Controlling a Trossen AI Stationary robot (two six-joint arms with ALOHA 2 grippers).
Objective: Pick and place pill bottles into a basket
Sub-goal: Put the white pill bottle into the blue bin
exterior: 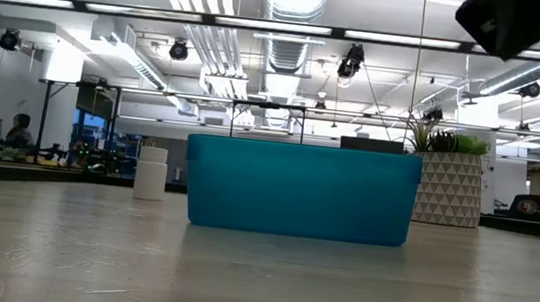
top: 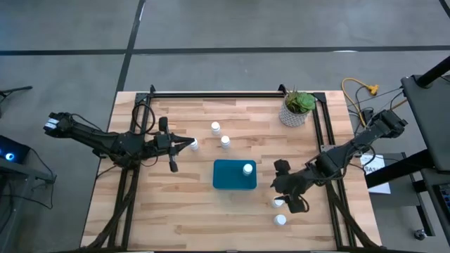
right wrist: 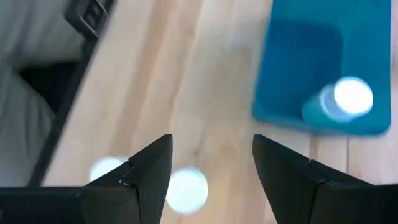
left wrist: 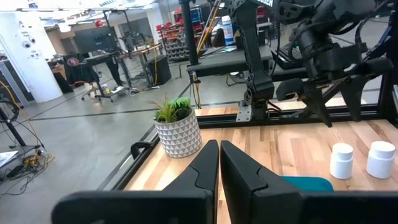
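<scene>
The teal basket sits mid-table with one white pill bottle standing in its far right corner. My right gripper is open and hovers to the basket's right, over a bottle that shows between its fingers. A second bottle stands beside that one on the table. Two more bottles stand behind the basket. My left gripper is shut with nothing between its fingers, left of the basket. Another bottle stands at its tips.
A white plant pot stands at the far right corner. Black rails line the far and side edges. In the low view the basket fills the middle, with a bottle to its left.
</scene>
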